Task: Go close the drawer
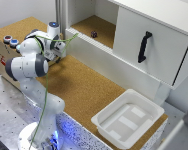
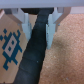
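The wooden box (image 1: 3,50) with coloured round buttons (image 1: 10,40) stands at the exterior view's left, and my arm hides most of its front and the drawer there. In the wrist view the drawer's light-wood face (image 2: 10,47) carries a blue pixel figure. Its black handle (image 2: 32,57) runs between my fingers. My gripper (image 2: 37,27) straddles the handle, with one finger (image 2: 25,21) on each side and close against it. In the exterior view my hand (image 1: 58,47) sits low beside the box.
A big white cabinet front with a tall black handle (image 1: 144,46) is at the back right. A long white cork-floored compartment (image 1: 96,25) holds a small dark object (image 1: 94,34). A white bin (image 1: 129,117) stands at the cork table's (image 1: 79,85) front right. A green cable (image 1: 44,95) hangs along my arm.
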